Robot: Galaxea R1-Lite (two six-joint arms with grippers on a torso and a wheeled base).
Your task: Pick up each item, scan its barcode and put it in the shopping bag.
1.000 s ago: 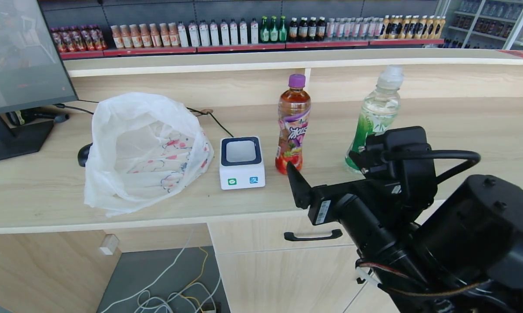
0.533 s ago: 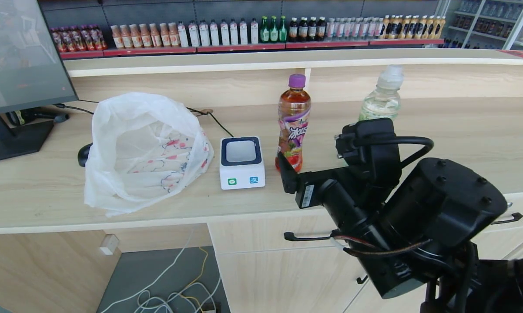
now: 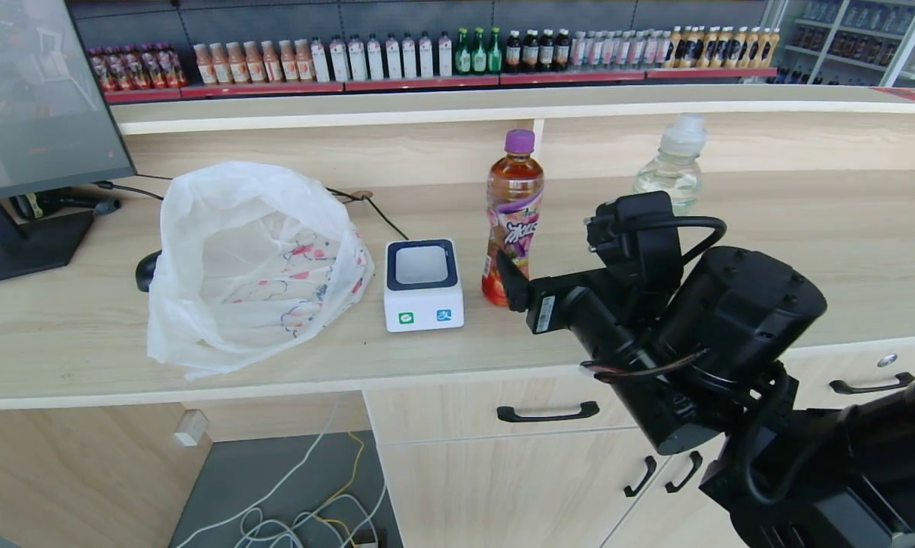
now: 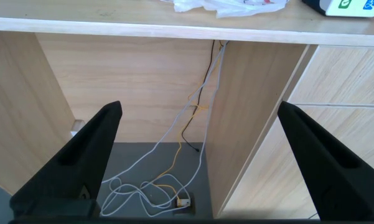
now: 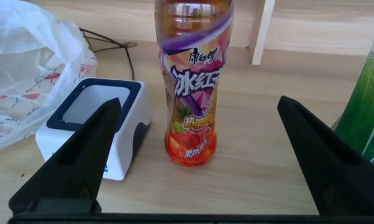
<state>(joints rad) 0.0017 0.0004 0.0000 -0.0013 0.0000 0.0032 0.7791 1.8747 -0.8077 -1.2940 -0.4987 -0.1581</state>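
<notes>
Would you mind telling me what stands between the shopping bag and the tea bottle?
The scanner stands between bag and bottle, clearest in the head view.

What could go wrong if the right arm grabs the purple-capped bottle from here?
The open right pincer is lined up with the tall, narrow tea bottle; a finger nudging it first might topple it. The scanner and the green-labelled bottle stand close on either side, so a spread finger might bump one.
</notes>
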